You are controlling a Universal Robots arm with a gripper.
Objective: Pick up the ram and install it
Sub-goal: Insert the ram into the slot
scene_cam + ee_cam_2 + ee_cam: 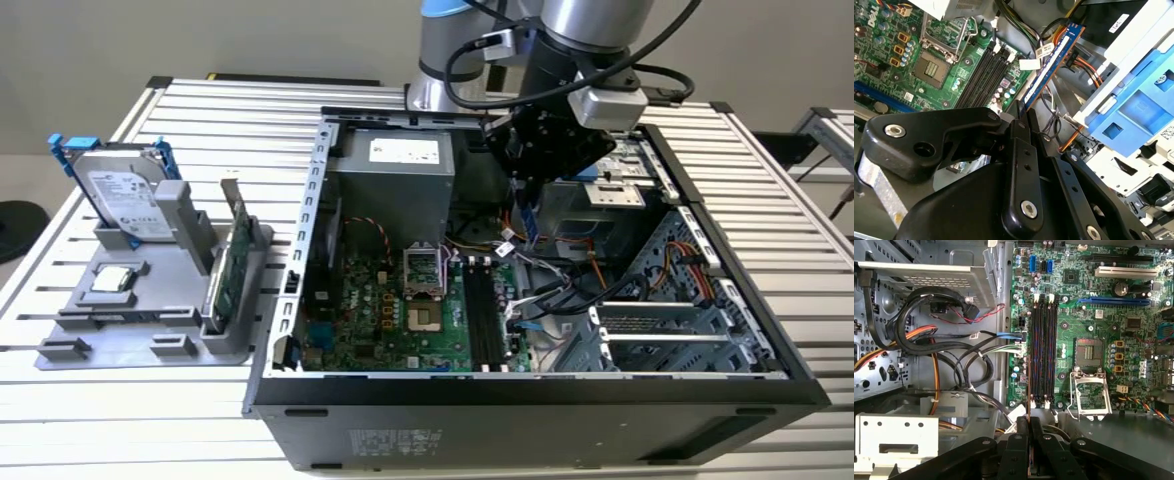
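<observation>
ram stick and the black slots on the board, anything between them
Nothing solid: in the second wrist view the ram, clamped in the gripper, hangs over open air above the slots.

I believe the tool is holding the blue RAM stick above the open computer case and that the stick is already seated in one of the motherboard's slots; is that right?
Not quite: the ram is not seated. The second wrist view shows it clamped in the tool, held in the air above the motherboard, clear of the memory slots. The rest holds: the tool holds it above the open computer case.

the exterior view looks down from high in front at the open computer case (534, 390) on the worktop (134, 420); both wrist views look closely past the gripper (1028, 422) at the motherboard (1079, 315), which all share.
</observation>
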